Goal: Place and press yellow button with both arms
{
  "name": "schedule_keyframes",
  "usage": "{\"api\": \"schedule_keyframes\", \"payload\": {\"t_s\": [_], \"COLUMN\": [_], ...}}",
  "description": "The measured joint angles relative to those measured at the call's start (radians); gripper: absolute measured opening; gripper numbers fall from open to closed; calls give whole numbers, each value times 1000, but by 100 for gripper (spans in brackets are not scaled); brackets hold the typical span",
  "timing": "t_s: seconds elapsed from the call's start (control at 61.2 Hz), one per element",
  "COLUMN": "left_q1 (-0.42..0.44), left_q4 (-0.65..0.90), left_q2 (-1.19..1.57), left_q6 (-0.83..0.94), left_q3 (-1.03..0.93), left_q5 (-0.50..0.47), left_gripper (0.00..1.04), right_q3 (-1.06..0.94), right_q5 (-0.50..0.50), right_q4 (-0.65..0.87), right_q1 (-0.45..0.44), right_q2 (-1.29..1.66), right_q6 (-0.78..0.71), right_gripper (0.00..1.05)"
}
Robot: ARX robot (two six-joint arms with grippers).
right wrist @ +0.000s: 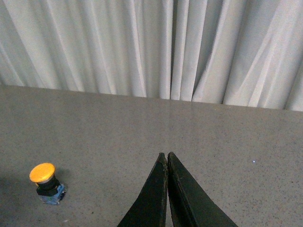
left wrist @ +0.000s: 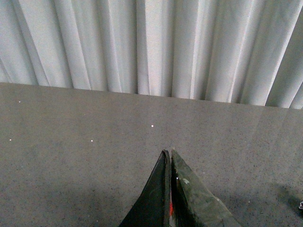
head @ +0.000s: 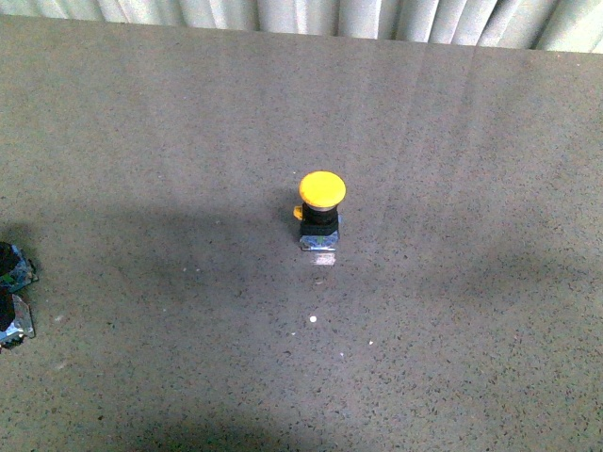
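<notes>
On the grey speckled table (head: pixel 452 141), near its middle in the front view, we find one yellow button (head: pixel 320 209). It stands upright and apart: a round glossy yellow cap on a black collar, over a square silvery base, with a small yellow tab on its side. A white pleated curtain (head: pixel 311 17) hangs behind the far table edge.

We see two grippers. The left gripper (left wrist: pixel 169 156) has its jaws pressed together with nothing between them; the button does not appear in its wrist view. The right gripper (right wrist: pixel 167 157) is likewise closed and empty, and the button (right wrist: pixel 46 182) stands well apart from its tips, resting on the table. At the front view's left edge, two other dark things with silvery bases show, well clear of the button.
</notes>
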Motion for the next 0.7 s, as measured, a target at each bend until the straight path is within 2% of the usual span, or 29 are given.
{"api": "schedule_keyframes", "payload": {"t_s": [0.506, 0.539, 0.604, 0.702], "left_q1": [0, 0, 0, 0], "left_q4": [0, 0, 0, 0], "left_q2": [0, 0, 0, 0], "left_q6": [0, 0, 0, 0], "left_q3": [0, 0, 0, 0], "left_q5": [0, 0, 0, 0], "left_gripper": [1, 1, 1, 1], "right_q3": [0, 0, 0, 0], "right_q5": [0, 0, 1, 0], "right_q4": [-150, -170, -307, -325], "right_q1": [0, 0, 0, 0], "right_q2": [-148, -168, -274, -317], "right_q6": [0, 0, 0, 0], "right_gripper": [1, 1, 1, 1]}}
